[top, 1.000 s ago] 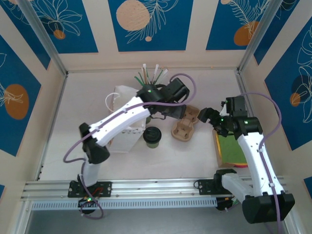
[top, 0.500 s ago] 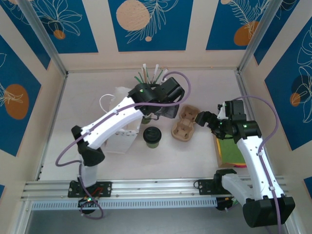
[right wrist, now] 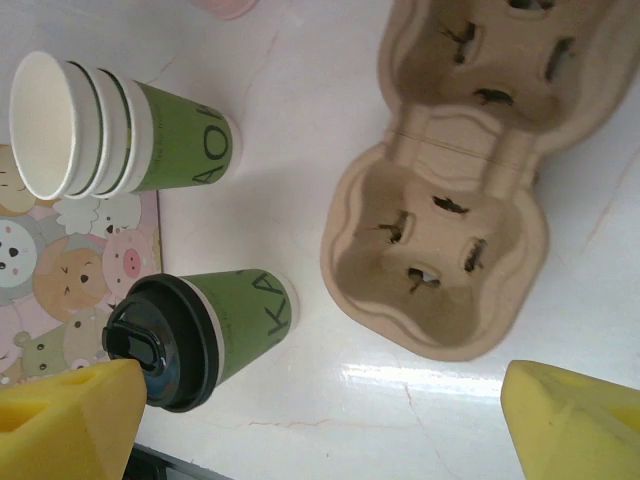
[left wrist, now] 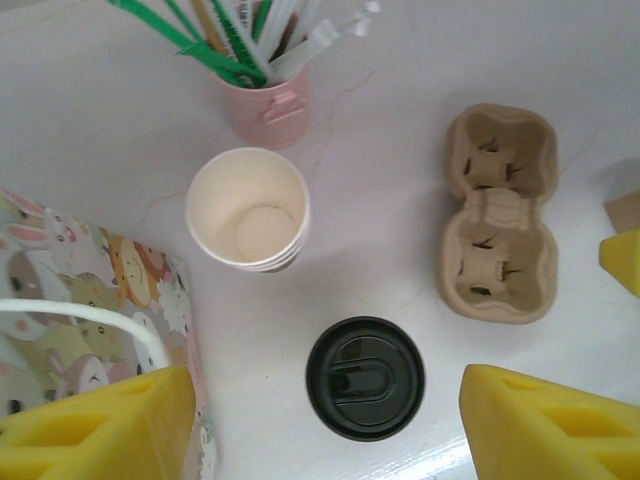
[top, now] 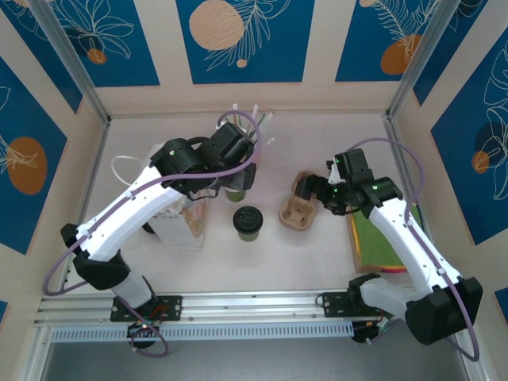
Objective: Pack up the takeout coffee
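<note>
The takeout coffee (top: 248, 223), a green cup with a black lid, stands upright on the white table between the bag and the carrier. From the left wrist I look straight down on its lid (left wrist: 365, 378); my left gripper (left wrist: 325, 430) hangs high above it, open and empty. In the top view the left gripper (top: 236, 168) hovers over the stack of lidless cups. My right gripper (right wrist: 320, 420) is open and empty, with the coffee (right wrist: 200, 335) near its left finger. From above, the right gripper (top: 311, 189) sits at the carrier's right side.
A cardboard cup carrier (top: 300, 202) lies right of the coffee, both cells empty (left wrist: 498, 230). The cartoon-print paper bag (top: 178, 214) stands to the left. Stacked green cups (left wrist: 248, 210) and a pink cup of straws (left wrist: 265, 105) are behind. A green pad (top: 381, 238) lies at right.
My left arm has swung left and back, its jaws widening, and the bag now stands further left. My right gripper has moved left, closer to the carrier.
</note>
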`<move>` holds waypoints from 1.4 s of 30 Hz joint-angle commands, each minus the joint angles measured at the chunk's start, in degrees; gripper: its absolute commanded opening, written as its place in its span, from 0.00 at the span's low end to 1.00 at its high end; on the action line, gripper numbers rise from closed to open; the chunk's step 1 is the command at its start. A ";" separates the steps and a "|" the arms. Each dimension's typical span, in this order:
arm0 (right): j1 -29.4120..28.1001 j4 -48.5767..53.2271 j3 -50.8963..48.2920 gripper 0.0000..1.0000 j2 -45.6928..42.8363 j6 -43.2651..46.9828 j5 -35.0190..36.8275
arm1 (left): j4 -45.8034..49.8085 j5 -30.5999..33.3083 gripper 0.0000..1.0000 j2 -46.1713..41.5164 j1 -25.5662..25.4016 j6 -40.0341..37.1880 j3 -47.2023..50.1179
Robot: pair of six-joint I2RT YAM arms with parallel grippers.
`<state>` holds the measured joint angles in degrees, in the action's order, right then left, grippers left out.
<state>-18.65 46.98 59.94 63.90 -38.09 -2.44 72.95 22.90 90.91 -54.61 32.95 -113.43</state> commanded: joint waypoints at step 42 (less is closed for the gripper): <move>5.90 0.76 -0.39 0.99 -2.48 -0.15 3.00 | -6.58 -6.61 0.93 7.98 -2.10 -5.00 -12.99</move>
<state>-15.00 45.19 61.28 65.08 -38.04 0.54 67.72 19.40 95.74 -55.83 28.49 -123.48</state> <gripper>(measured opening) 0.990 0.930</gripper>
